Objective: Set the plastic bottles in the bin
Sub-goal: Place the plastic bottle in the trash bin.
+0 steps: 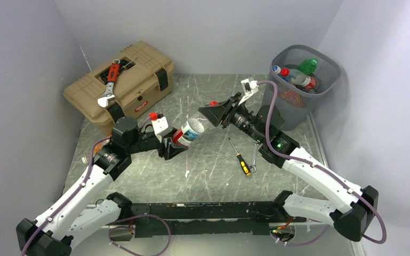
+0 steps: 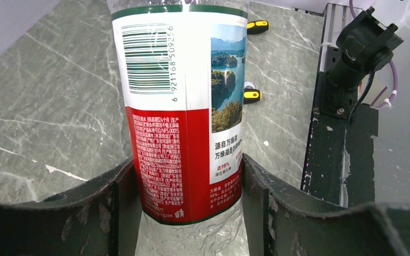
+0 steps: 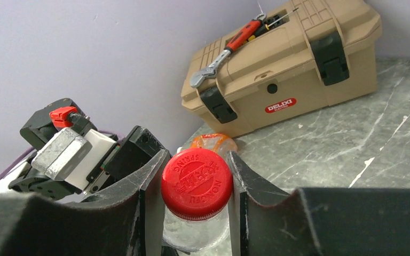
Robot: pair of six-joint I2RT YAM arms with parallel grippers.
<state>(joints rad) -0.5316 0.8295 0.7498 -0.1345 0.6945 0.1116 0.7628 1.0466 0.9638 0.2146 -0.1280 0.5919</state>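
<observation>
Grey marbled tabletop, tan DELIXI toolbox far left; bottle, barcode 6921168509256, held above it, left gripper clamped on its labelled body, right gripper pinching red NONGFU SPRING cap, bin well apart, far right

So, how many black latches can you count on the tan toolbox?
2. Both clamp the toolbox front: one latch below the wrench head, the other latch near the opposite end. The back is hidden.

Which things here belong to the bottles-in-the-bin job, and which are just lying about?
Belongs to the job:
red-capped bottle
bin
bottles already in it

Just lying about:
toolbox
wrench on its lid
screwdriver
</observation>
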